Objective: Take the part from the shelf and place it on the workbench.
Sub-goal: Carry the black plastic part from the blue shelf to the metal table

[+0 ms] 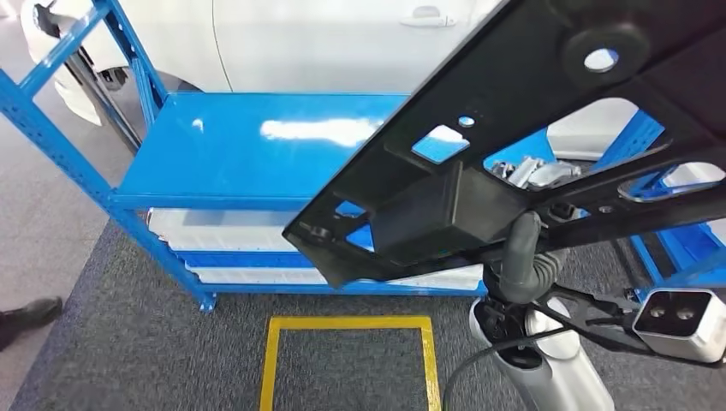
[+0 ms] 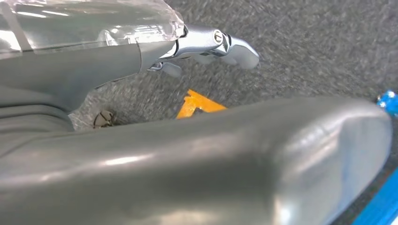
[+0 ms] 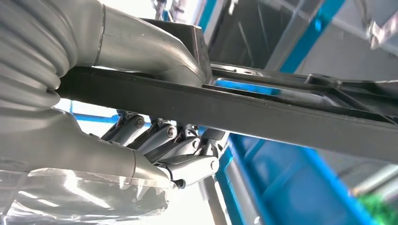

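Note:
A large black plastic part (image 1: 531,111) with several cut-outs hangs tilted close in front of me, above the blue shelf (image 1: 257,145). My right hand (image 1: 532,174) grips it from below, its silver fingers showing through one opening. In the right wrist view the thumb (image 3: 155,51) presses one face of the part's rim (image 3: 281,112) and the fingers (image 3: 173,145) curl against the other. My left hand (image 2: 155,140) hangs over the grey carpet with its fingers (image 2: 220,44) apart and nothing in it.
The shelf's top board is bare and glossy, and white trays (image 1: 223,231) lie on its lower levels. A yellow taped square (image 1: 347,324) marks the carpet before the shelf. A white car (image 1: 325,43) stands behind. A person's shoe (image 1: 30,312) is at the left edge.

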Robot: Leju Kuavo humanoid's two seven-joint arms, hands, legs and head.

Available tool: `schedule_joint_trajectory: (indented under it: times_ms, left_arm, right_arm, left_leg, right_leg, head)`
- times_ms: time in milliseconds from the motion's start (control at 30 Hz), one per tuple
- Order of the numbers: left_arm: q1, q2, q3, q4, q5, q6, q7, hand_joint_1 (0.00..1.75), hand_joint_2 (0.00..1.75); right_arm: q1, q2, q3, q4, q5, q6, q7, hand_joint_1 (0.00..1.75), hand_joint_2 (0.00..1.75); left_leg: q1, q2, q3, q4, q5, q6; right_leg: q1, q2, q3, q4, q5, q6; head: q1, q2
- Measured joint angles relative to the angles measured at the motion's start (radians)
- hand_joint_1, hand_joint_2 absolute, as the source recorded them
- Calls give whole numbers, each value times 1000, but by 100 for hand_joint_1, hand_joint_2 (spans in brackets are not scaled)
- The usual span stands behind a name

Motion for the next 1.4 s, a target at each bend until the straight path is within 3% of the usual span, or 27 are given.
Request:
schedule_joint_trajectory:
  times_ms: [67, 133, 167, 200, 233, 267, 333, 367, 533, 600, 633, 667, 700, 767, 800, 833, 900, 933, 1000, 1067, 1133, 1167, 1233, 1267, 1300, 1333, 1400]
  left_arm:
    - [-1, 0, 0, 0, -4, -4, 0, 0, 0]
    - [-1, 0, 0, 0, -6, -7, 1, 0, 0]
    - [-1, 0, 0, 0, -7, -8, 1, 0, 0]
    - [-1, 0, 0, 0, -7, -8, 2, 0, 0]
    - [-1, 0, 0, 0, -8, -8, 3, 0, 0]
    - [0, 0, 0, 0, -8, -8, 4, 0, 0]
    - [0, -1, 0, 0, -8, -7, 5, 0, 0]
    - [-1, -1, 0, 0, -8, -6, 5, 0, 0]
    - [-1, -1, 0, 0, -8, -6, 6, 0, 0]
    - [-1, -1, 0, 0, -8, -6, 6, 0, 0]
    - [0, -1, 0, 0, -8, -5, 6, 0, 0]
    - [2, -2, 1, 0, -9, -3, 6, 0, 0]
    - [3, -3, 1, 0, -11, 0, 6, 0, 0]
    - [5, -4, 2, 0, -14, 4, 5, 0, 0]
    - [5, -4, 2, 0, -16, 4, 4, 0, 0]
    - [5, -4, 2, 0, -18, 4, 3, 0, 0]
    - [4, -4, 2, 0, -23, 4, 1, 0, 0]
    - [2, -4, 2, 0, -24, 4, 0, 0, 0]
    - [0, -4, 2, -1, -24, 3, 0, 0, 0]
    - [0, -4, 2, -2, -25, 3, 1, 0, 0]
    - [1, -5, 2, -2, -27, 4, 4, 0, 0]
    - [1, -5, 2, -2, -29, 4, 7, 0, 0]
    - [2, -5, 2, -2, -33, 5, 13, 0, 0]
    - [3, -5, 2, -2, -35, 6, 18, 0, 0]
    - [5, -5, 2, -2, -36, 7, 25, 0, 0]
    - [7, -5, 3, -2, -36, 8, 33, 0, 0]
    - [9, -5, 5, -2, -38, 10, 46, 0, 0]
  right_arm:
    - [2, 7, 1, 0, 19, 1, 1, 175, 175]
    - [4, 11, 1, 0, 27, 1, 1, 175, 175]
    - [5, 13, 1, 0, 30, 1, 1, 175, 175]
    - [7, 14, 1, 0, 33, 2, 2, 175, 175]
    - [9, 16, 1, 0, 36, 4, 4, 175, 175]
    - [10, 18, 1, 0, 39, 7, 6, 175, 175]
    - [10, 22, 1, 0, 41, 12, 10, 175, 175]
    - [10, 23, 1, 0, 41, 14, 10, 175, 175]
    - [10, 24, 1, 0, 41, 15, 11, 175, 175]
    - [8, 27, 1, 0, 41, 16, 12, 175, 175]
    - [6, 31, 1, -1, 41, 18, 14, 175, 175]
    - [4, 39, 0, -1, 41, 23, 16, 175, 175]
    - [2, 45, 0, -1, 41, 28, 18, 175, 175]
    - [1, 57, -1, -1, 41, 38, 24, 175, 175]
    - [1, 59, -2, -1, 41, 40, 26, 175, 175]
    - [1, 60, -4, -1, 41, 43, 28, 175, 175]
    - [1, 62, -6, -3, 41, 49, 31, 175, 175]
    - [1, 63, -8, -4, 41, 52, 31, 175, 175]
    - [0, 66, -11, -7, 41, 54, 33, 175, 175]
    - [0, 69, -14, -9, 42, 55, 34, 175, 175]
    - [1, 71, -17, -11, 42, 57, 34, 175, 175]
    - [2, 71, -19, -13, 43, 58, 34, 175, 175]
    - [9, 71, -23, -14, 45, 64, 34, 175, 175]
    - [14, 71, -25, -14, 48, 68, 34, 175, 175]
    - [20, 71, -27, -14, 51, 72, 34, 175, 175]
    - [25, 71, -29, -14, 55, 75, 34, 175, 175]
    - [29, 71, -35, -14, 59, 82, 33, 175, 175]
  left_leg:
    - [3, 4, -19, -5, 24, 15]
    - [4, 7, -47, -4, 49, 23]
    - [4, 7, -64, -3, 61, 23]
    - [4, 8, -82, 0, 73, 21]
    - [4, 8, -100, 4, 84, 19]
    - [4, 8, -117, 8, 94, 17]
    - [5, 8, -140, 16, 106, 13]
    - [5, 8, -145, 17, 109, 12]
    - [5, 8, -149, 19, 110, 11]
    - [3, 7, -160, 25, 118, 5]
    - [3, 7, -167, 26, 130, -5]
    - [4, 6, -189, 68, 96, -17]
    - [6, 5, -210, 127, 50, -29]
    - [10, 3, -250, 280, -53, -45]
    - [10, 3, -243, 309, -51, -46]
    - [10, 3, -220, 305, -30, -46]
    - [10, 3, -127, 202, 14, -40]
    - [8, 3, -70, 124, 13, -34]
    - [4, 2, -4, 21, -8, -23]
    - [1, 2, 0, 2, -9, -10]
    - [3, 5, -7, -3, 6, 5]
    - [5, 7, -12, -6, 14, 11]
    - [5, 9, -27, -5, 27, 16]
    - [4, 9, -34, -3, 32, 17]
    - [4, 9, -40, -1, 36, 16]
    - [4, 9, -45, 2, 38, 15]
    - [4, 9, -50, 7, 39, 13]
  right_leg:
    - [-2, 3, -20, 39, -51, 10]
    - [-6, 5, -58, 153, -154, 18]
    - [-7, 5, -74, 221, -192, 21]
    - [-9, 5, -80, 276, -207, 24]
    - [-10, 5, -71, 301, -199, 26]
    - [-12, 5, -43, 286, -174, 26]
    - [-14, 4, 22, 217, -130, 26]
    - [-14, 4, 41, 192, -122, 25]
    - [-14, 4, 61, 167, -119, 24]
    - [-11, 5, 116, 83, -143, 18]
    - [-8, 6, 137, 41, -150, 8]
    - [-6, 5, 140, 6, -146, -8]
    - [-4, 4, 122, -1, -126, -23]
    - [-3, 1, 76, -4, -85, -40]
    - [-3, 1, 61, -4, -75, -39]
    - [-3, 1, 47, -3, -65, -38]
    - [-2, 2, 26, 0, -49, -32]
    - [-1, 1, 19, 2, -42, -27]
    - [1, 0, 13, 5, -29, -16]
    - [0, 0, 12, 3, -17, -3]
    - [-2, 2, 0, 25, -36, 8]
    - [-3, 3, -17, 65, -66, 12]
    - [-5, 4, -67, 198, -149, 18]
    - [-6, 4, -89, 261, -178, 21]
    - [-6, 4, -96, 296, -190, 22]
    - [-7, 4, -84, 292, -183, 21]
    - [-6, 4, -5, 173, -130, 13]
  head:
    - [1, 0]
    - [3, 0]
    - [3, 0]
    - [3, 0]
    - [3, 0]
    - [2, 0]
    - [2, 0]
    - [2, 0]
    - [2, 0]
    - [1, 0]
    - [2, 0]
    - [1, 0]
    - [1, 0]
    - [-1, 0]
    - [-1, 0]
    - [-1, 0]
    - [-1, 0]
    - [-1, 0]
    - [-1, 0]
    - [-2, 0]
    - [-1, 0]
    - [0, 0]
    - [2, 0]
    - [2, 0]
    - [2, 0]
    - [3, 0]
    - [2, 0]
